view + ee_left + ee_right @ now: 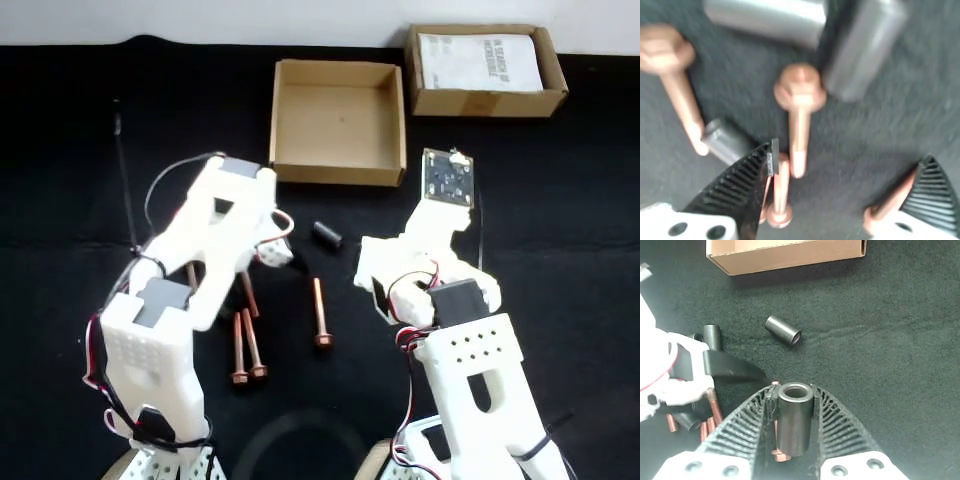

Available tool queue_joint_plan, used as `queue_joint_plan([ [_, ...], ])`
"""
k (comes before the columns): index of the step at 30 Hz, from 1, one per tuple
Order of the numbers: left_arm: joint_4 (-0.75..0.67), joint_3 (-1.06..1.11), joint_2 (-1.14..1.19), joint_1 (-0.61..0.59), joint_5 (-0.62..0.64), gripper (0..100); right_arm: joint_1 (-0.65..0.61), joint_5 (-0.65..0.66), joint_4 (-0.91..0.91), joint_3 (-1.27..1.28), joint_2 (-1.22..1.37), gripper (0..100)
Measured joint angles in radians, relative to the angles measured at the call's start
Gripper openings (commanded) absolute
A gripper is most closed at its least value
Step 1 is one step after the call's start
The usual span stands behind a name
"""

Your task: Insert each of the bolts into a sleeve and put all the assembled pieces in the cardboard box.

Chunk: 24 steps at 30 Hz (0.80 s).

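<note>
Right claw (794,391) pinches sleeve (794,425), bore exposed for bolt entry. Left claw (850,153) spread over copper bolt (799,122), lining up pick. Cardboard box (335,172) twelve o'clock of loose sleeve (327,236).

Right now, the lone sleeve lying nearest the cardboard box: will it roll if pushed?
Probably yes: the loose sleeve is a smooth cylinder lying on its side, so a sideways nudge should roll it, though the fabric-like table may damp that. It looks like rigid metal, likely heavy for its size.
</note>
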Motion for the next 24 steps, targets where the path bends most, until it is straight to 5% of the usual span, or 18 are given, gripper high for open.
queue_joint_plan([
  [13,-0.08,0.0,0.031,-0.052,-0.003,40,0.0,0.002,-0.015,0.0,0.0,0.6],
  [21,-0.098,-0.072,0.095,-0.046,-0.003,2,0.051,0.003,-0.021,0.002,0.0,0.6],
  [24,-0.11,-0.08,0.098,-0.04,-0.002,3,0.064,0.003,-0.021,0.002,0.0,0.6],
])
